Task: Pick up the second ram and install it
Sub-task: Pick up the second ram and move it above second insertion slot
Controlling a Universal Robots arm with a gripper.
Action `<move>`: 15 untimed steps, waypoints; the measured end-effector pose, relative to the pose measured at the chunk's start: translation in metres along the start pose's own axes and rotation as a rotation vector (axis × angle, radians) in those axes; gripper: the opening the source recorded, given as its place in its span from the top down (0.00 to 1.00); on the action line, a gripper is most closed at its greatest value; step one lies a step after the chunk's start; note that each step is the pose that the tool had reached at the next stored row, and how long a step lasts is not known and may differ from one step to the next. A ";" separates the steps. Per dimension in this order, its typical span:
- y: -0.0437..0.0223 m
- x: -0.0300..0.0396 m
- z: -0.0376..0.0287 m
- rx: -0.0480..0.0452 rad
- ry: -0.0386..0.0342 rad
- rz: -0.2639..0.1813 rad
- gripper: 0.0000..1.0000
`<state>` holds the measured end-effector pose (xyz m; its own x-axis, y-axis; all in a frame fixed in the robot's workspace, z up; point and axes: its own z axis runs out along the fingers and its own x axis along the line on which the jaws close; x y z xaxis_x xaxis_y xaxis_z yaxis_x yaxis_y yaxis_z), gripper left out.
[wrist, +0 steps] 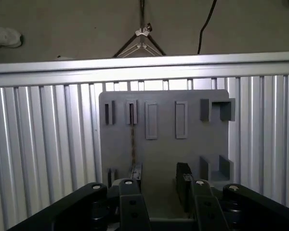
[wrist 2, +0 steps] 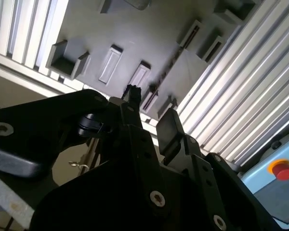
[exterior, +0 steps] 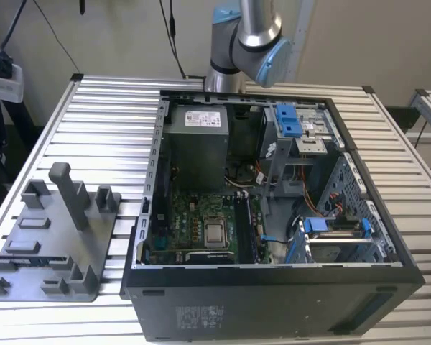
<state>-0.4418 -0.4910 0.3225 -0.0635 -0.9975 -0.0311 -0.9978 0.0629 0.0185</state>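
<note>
We are holding our pincer (wrist: 159, 185) wide and empty over the grey holder tray (wrist: 164, 144); the second ram (wrist: 133, 139) is standing on edge in a tray slot, just beyond one fingertip (wrist: 136, 175)

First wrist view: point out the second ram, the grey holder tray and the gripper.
the second ram (wrist: 132, 142), first wrist view, on its thin dark edge.
grey holder tray (wrist: 166, 144), first wrist view, on its bare middle.
gripper (wrist: 160, 174), first wrist view, midway between its open fingertips.
</note>
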 end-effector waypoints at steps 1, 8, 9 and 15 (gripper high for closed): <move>0.0000 0.0001 0.0018 0.0001 0.0000 0.000 0.58; -0.0004 0.0013 0.0134 0.0063 -0.0003 -0.002 0.58; -0.0003 0.0015 0.0146 0.0092 -0.0005 -0.002 0.58; 0.0000 0.0023 0.0246 0.0149 -0.0010 -0.004 0.58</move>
<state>-0.4423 -0.4925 0.2978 -0.0596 -0.9977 -0.0321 -0.9982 0.0595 0.0034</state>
